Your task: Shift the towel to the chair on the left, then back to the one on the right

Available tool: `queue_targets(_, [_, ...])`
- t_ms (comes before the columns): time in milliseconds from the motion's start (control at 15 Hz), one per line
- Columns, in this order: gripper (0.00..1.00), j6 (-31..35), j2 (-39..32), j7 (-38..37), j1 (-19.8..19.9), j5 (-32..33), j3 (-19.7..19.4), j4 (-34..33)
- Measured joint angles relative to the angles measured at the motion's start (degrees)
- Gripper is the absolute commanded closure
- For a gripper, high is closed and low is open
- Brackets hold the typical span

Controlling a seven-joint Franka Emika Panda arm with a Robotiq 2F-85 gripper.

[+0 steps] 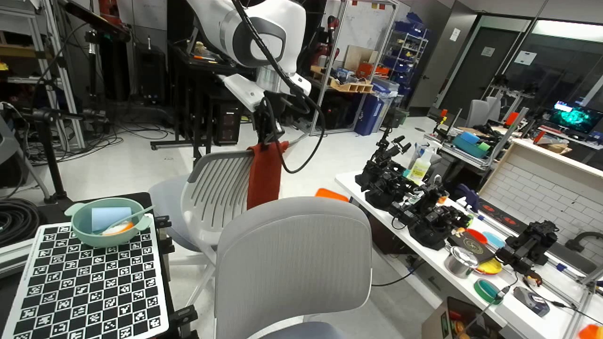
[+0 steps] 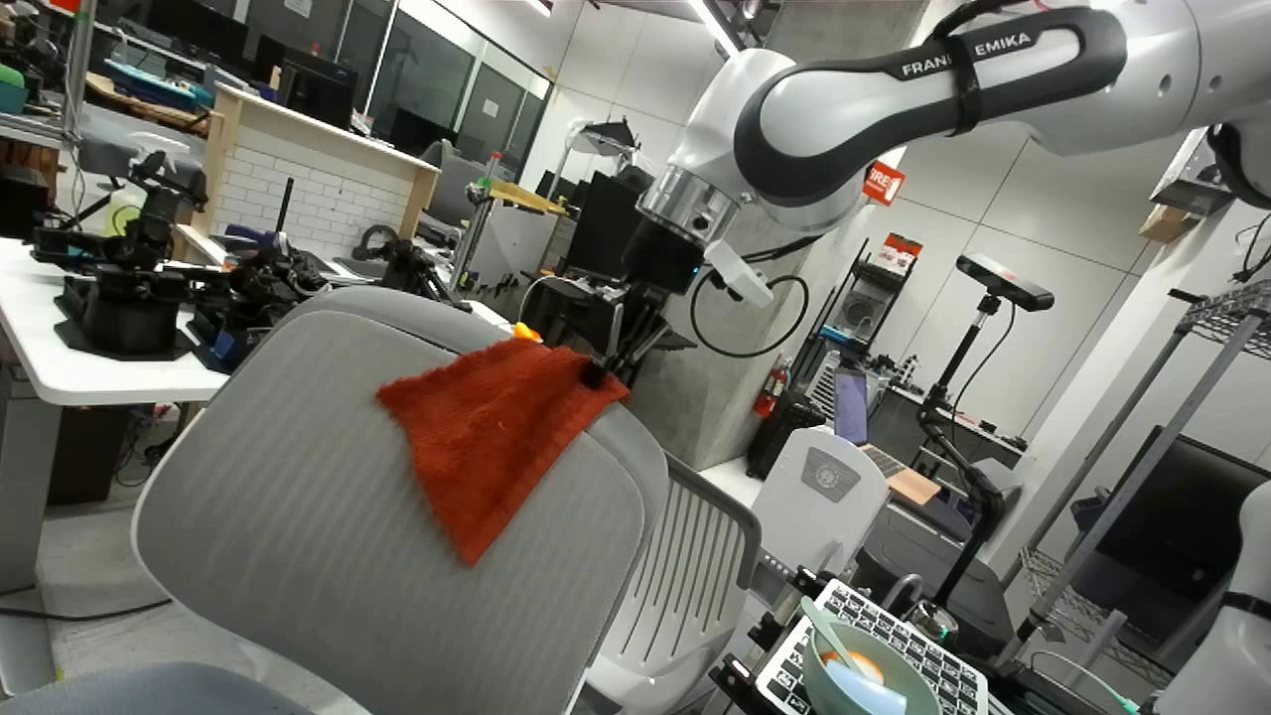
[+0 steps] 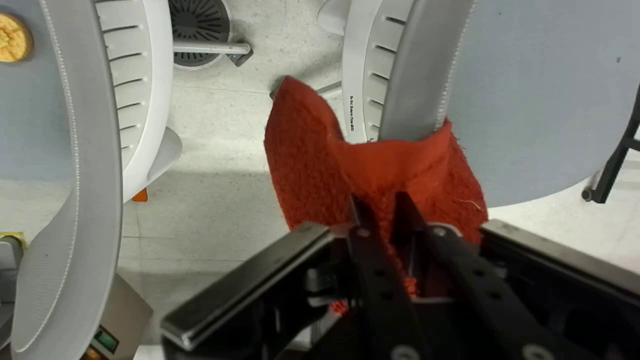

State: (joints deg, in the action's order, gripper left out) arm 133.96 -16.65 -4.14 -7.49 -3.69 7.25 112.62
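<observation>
In an exterior view a rust-red terrycloth towel (image 2: 487,447) hangs over the top rim of a grey chair (image 2: 357,516), one pointed corner down its mesh front; the part that falls along the pale slatted back (image 1: 212,197) shows in an exterior view as a narrow strip, its lower end covered by the backrest of a matching grey mesh chair (image 1: 292,254). Only the wrist view has the small round yellow-orange object (image 3: 14,39), cut off at the left, over blue-grey fabric. A white table (image 1: 349,182) has black jointed machines (image 1: 428,230) along its edge facing the chairs, and a silver cylindrical pot (image 1: 459,264) near the same edge; in an exterior view the towel's chair hides much of this table, leaving a rounded corner (image 2: 74,385). The black two-finger gripper (image 3: 381,205) is clenched on a gathered upper fold of the towel, close to the rim, red cloth showing in the narrow gap between its fingers; the fingertips blur in the wrist view, so how firmly they pinch is hard to judge.
</observation>
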Motion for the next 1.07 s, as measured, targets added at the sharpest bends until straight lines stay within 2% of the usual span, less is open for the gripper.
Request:
queue_targets(533, [0.99, 0.0, 2.8, -0.1, 0.0, 0.2, 0.0, -2.0])
queue_targets(1067, [0.99, -3.5, 9.2, 0.0, 1.4, 0.1, -1.2, -12.1])
